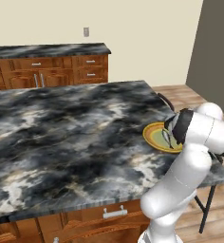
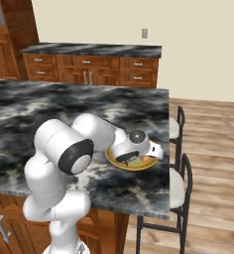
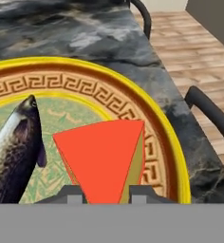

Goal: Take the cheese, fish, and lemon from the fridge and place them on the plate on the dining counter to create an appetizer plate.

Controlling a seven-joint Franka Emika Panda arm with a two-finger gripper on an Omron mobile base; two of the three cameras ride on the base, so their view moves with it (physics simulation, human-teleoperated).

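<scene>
Orange cheese (image 3: 102,159), one wedge, pinched in the tool (image 3: 103,193), beside one fish (image 3: 16,152) on one plate (image 3: 133,102).

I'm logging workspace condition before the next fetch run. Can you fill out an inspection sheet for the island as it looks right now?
Surface: dining counter, marbled stone, broad.
Job's things: plate near the counter's right edge; fish lying on it; cheese wedge on the plate beside the fish. Lemon: nothing seen.
Clutter: nothing seen.
Grippers: gripper low over the plate, fingers narrowly set on either side of the cheese's near end; held or just released cannot be told.
Cables: nothing seen.
Surroundings: two stools at the counter's side, wood floor, drawered cabinets behind.
</scene>
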